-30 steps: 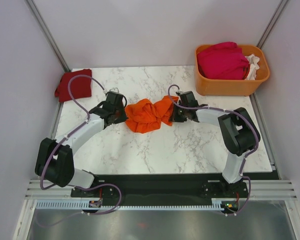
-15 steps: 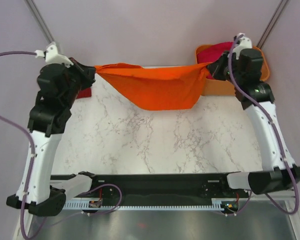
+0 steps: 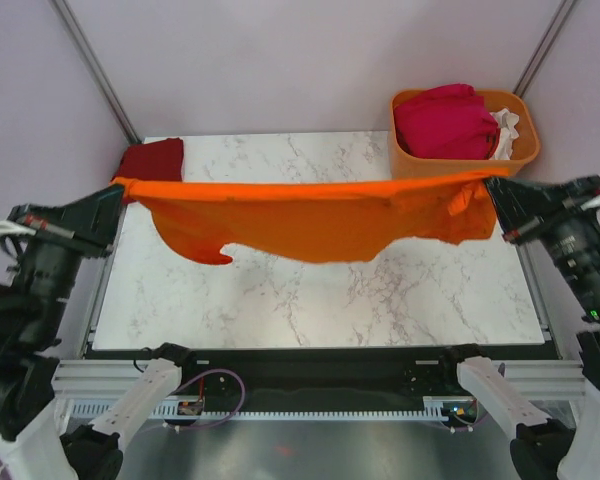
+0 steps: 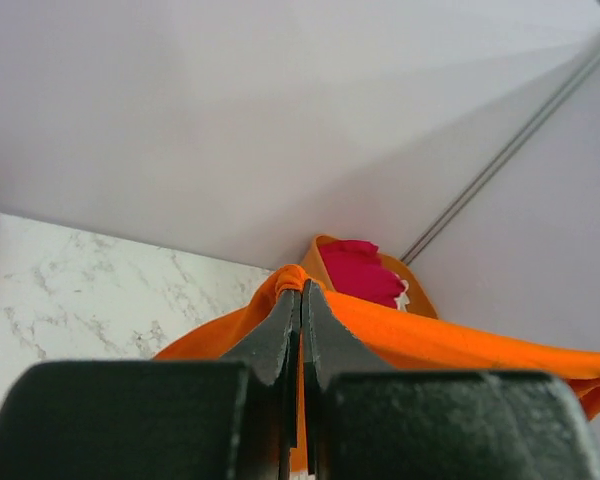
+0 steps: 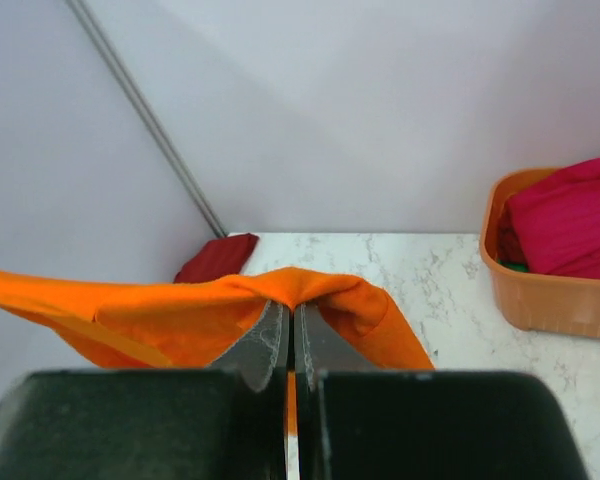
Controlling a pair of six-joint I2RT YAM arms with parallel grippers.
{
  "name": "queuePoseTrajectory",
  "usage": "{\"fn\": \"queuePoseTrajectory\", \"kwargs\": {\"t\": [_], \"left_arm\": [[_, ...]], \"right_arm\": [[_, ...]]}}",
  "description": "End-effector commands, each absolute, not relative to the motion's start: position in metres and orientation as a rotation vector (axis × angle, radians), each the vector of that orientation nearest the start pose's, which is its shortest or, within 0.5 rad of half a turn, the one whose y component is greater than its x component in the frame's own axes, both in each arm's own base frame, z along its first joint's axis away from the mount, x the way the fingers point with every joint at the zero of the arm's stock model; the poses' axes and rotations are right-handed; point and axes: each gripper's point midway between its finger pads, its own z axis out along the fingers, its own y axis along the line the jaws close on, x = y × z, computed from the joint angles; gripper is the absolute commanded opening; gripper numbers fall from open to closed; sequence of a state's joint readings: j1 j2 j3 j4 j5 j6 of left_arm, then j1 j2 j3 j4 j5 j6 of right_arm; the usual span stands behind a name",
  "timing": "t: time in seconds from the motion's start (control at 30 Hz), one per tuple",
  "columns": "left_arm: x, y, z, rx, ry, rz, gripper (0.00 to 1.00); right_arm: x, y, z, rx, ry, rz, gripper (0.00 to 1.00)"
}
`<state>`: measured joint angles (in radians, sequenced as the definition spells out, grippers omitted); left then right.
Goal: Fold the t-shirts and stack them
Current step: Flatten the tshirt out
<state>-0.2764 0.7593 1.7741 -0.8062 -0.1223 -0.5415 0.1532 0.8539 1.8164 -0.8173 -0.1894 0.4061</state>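
Left end effector (image 3: 113, 190) and right end effector (image 3: 497, 192) each clamp one end of the orange t-shirt (image 3: 310, 215), stretched in the air above the table (image 3: 330, 290). Light, soft and limp, it sags between the holds, so its edges probably grip best. Four tees show: this one, a dark red t-shirt (image 3: 152, 158) far left, and a magenta t-shirt (image 3: 445, 120) and a white t-shirt (image 3: 507, 130) in the one basket (image 3: 460, 170) far right.

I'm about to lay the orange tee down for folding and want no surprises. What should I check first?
1. Left tool shut on the orange t-shirt: ok.
2. Right tool shut on it: ok.
3. Top edge stretched straight between both: ok.
4. Cloth hanging flat: not ok, it is bunched at its right end and a sleeve dangles on the left.
5. Hem lifted off the table: cannot tell.
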Motion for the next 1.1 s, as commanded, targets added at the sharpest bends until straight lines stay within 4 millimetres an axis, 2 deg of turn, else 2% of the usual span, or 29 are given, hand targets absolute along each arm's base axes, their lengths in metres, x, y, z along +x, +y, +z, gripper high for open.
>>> {"fn": "queuePoseTrajectory", "kwargs": {"t": [0.0,0.03,0.13,0.2,0.3,0.33,0.37,0.4,0.43,0.47,0.5,0.53,0.57,0.6,0.63,0.67,0.7,0.73,0.77,0.8,0.83,0.87,0.9,0.93,0.97,1.0,1.03,1.07], "left_arm": [[0.115,-0.044,0.559,-0.213,1.301,-0.648,0.02],[0.107,-0.043,0.558,-0.211,1.298,-0.652,0.02],[0.089,-0.034,0.559,-0.213,1.282,-0.63,0.02],[0.092,-0.03,0.555,-0.226,1.301,-0.596,0.02],[0.114,-0.024,0.537,-0.262,1.368,-0.516,0.02],[0.137,-0.026,0.521,-0.277,1.432,-0.477,0.02],[0.15,-0.022,0.512,-0.31,1.463,-0.434,0.02],[0.164,-0.023,0.503,-0.317,1.499,-0.407,0.02],[0.194,-0.027,0.48,-0.323,1.587,-0.346,0.02],[0.209,-0.031,0.464,-0.324,1.642,-0.326,0.02],[0.233,-0.031,0.445,-0.34,1.684,-0.272,0.02],[0.249,-0.032,0.426,-0.347,1.745,-0.228,0.02],[0.276,-0.039,0.392,-0.343,1.858,-0.183,0.02],[0.291,-0.041,0.366,-0.345,1.937,-0.147,0.02],[0.306,-0.034,0.338,-0.376,2.012,-0.09,0.02],[0.341,-0.032,0.286,-0.402,2.171,-0.002,0.02],[0.361,-0.023,0.273,-0.441,2.208,0.038,0.02],[0.42,-0.024,0.278,-0.38,2.131,-0.085,0.65],[0.436,-0.017,0.26,-0.427,2.187,-0.106,0.78],[0.453,-0.011,0.222,-0.49,2.297,-0.12,0.83],[0.458,-0.01,0.232,-0.524,2.278,-0.169,0.85],[0.461,0.004,0.235,-0.562,2.25,-0.154,0.87],[0.454,0.003,0.244,-0.554,2.22,-0.158,0.89],[0.455,0.003,0.253,-0.54,2.179,-0.167,0.89],[0.446,0.003,0.261,-0.526,2.156,-0.168,0.89],[0.442,0.003,0.265,-0.524,2.147,-0.17,0.89],[0.437,0.001,0.269,-0.516,2.139,-0.183,0.89],[0.432,0.001,0.269,-0.514,2.138,-0.185,0.89]], "right_arm": [[0.119,0.076,0.559,0.003,1.386,0.652,0.0],[0.104,0.074,0.567,0.002,1.352,0.662,0.0],[0.089,0.08,0.574,-0.039,1.344,0.699,0.0],[0.098,0.082,0.573,-0.024,1.369,0.706,0.0],[0.138,0.081,0.556,0.033,1.448,0.677,0.0],[0.168,0.084,0.536,0.057,1.526,0.665,0.0],[0.186,0.081,0.526,0.091,1.557,0.639,0.0],[0.21,0.083,0.505,0.109,1.613,0.629,0.0],[0.235,0.088,0.488,0.114,1.671,0.623,0.0],[0.253,0.091,0.474,0.121,1.706,0.626,0.0],[0.274,0.095,0.456,0.136,1.743,0.626,0.0],[0.305,0.1,0.43,0.155,1.822,0.621,0.0],[0.328,0.102,0.418,0.172,1.832,0.617,0.0],[0.347,0.104,0.393,0.2,1.893,0.607,0.0],[0.385,0.109,0.348,0.238,2.004,0.589,0.0],[0.406,0.114,0.326,0.236,2.045,0.594,0.54],[0.434,0.116,0.326,0.237,2.028,0.576,0.98],[0.472,0.115,0.27,0.283,2.154,0.508,0.98],[0.489,0.111,0.26,0.306,2.18,0.458,0.98],[0.501,0.11,0.275,0.314,2.171,0.444,0.98],[0.509,0.114,0.266,0.309,2.196,0.451,0.98],[0.511,0.116,0.276,0.303,2.17,0.461,0.98],[0.513,0.119,0.287,0.291,2.124,0.472,0.98],[0.507,0.118,0.307,0.277,2.074,0.476,0.98],[0.502,0.116,0.321,0.253,2.039,0.471,0.98],[0.501,0.116,0.317,0.243,2.048,0.462,0.98],[0.493,0.115,0.327,0.231,2.032,0.462,0.98],[0.489,0.113,0.326,0.215,2.037,0.449,0.98]]}}
